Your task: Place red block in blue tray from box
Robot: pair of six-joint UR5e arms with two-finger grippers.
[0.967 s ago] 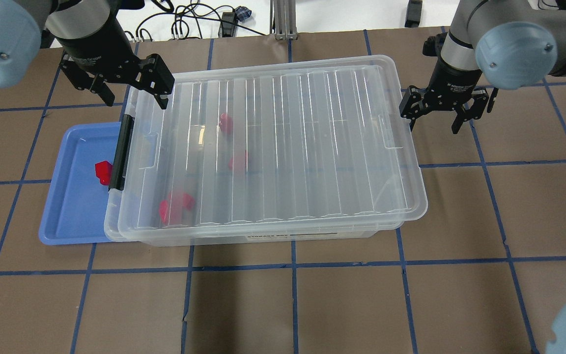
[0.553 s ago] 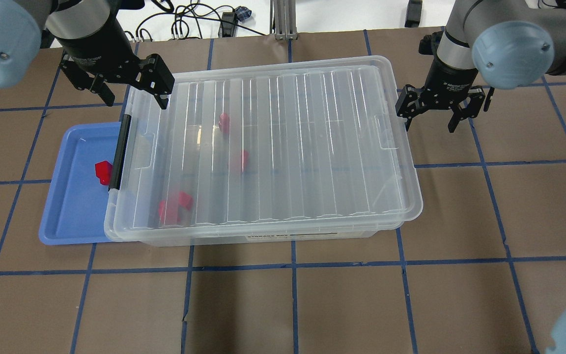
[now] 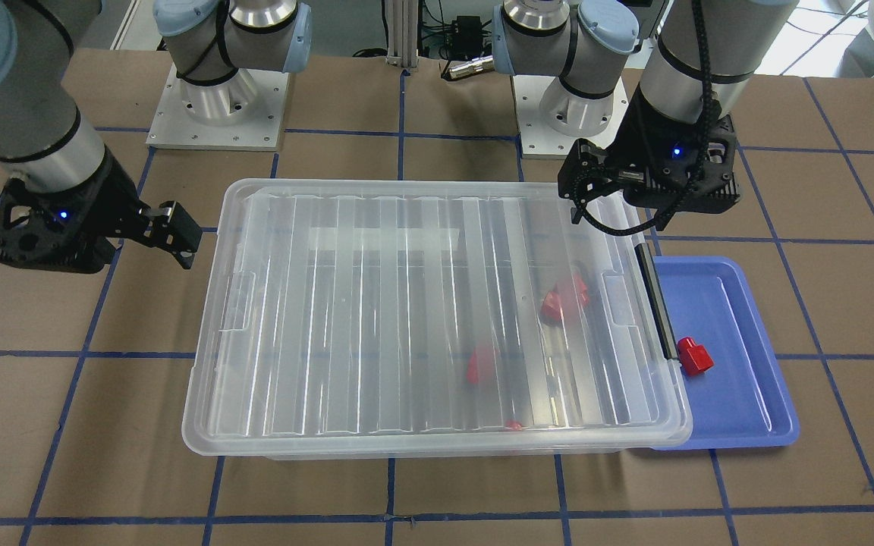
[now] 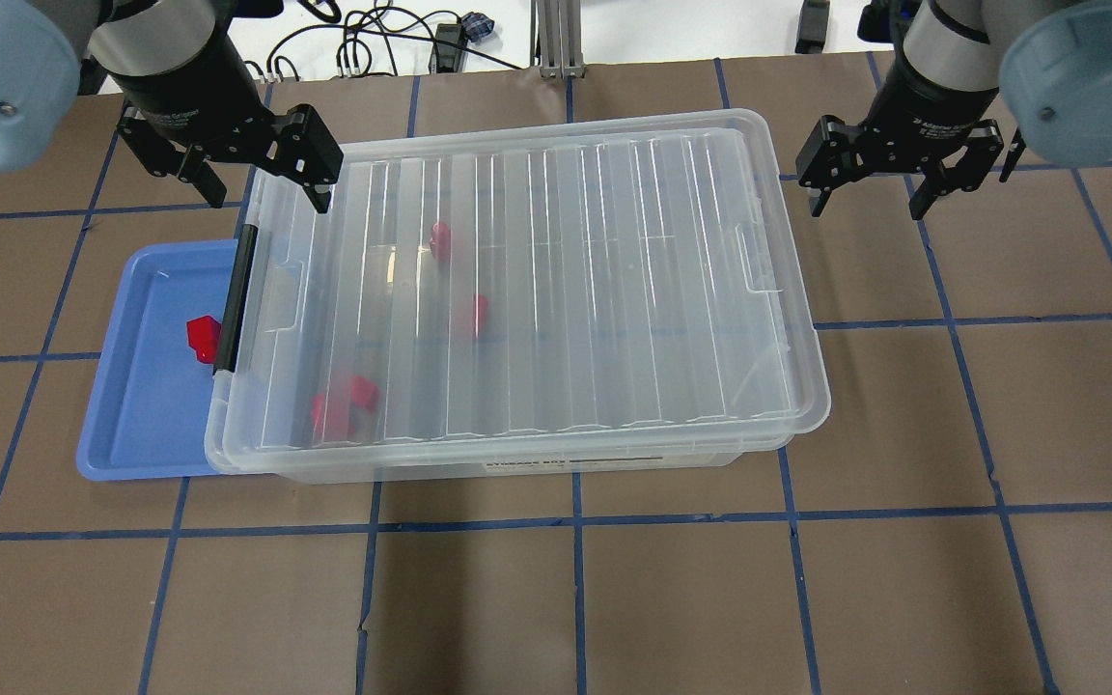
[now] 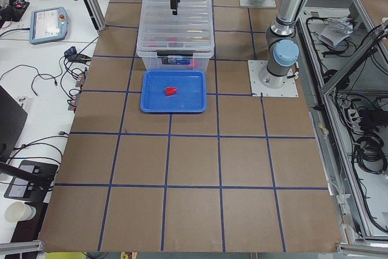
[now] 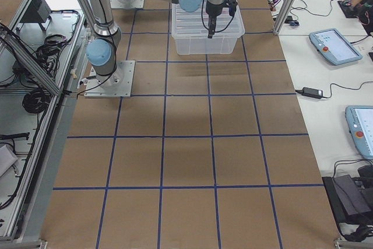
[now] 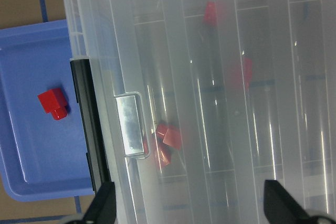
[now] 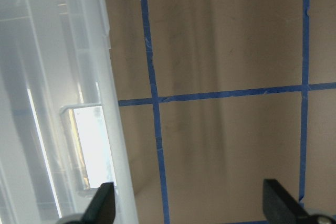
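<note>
One red block (image 4: 201, 338) sits in the blue tray (image 4: 131, 425), more inside the lidded box (image 4: 421, 463). Left gripper (image 4: 266, 198) and right gripper (image 4: 867, 208): fingers wide apart, empty. Left one hangs well above the lid, clear of its corner.

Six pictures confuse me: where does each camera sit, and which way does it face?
Front: across the table, facing the robot; bases, both arms, large clear plastic box.
Overhead: behind the robot, looking down; left gripper, right gripper.
Exterior left: table's end by shallow blue plastic tray; both arms.
Exterior right: opposite end; both arms.
Left wrist: down on small red plastic block; fingertips.
Right wrist: down on box rim; fingertips.
Front and overhead share box, tray, block.
</note>
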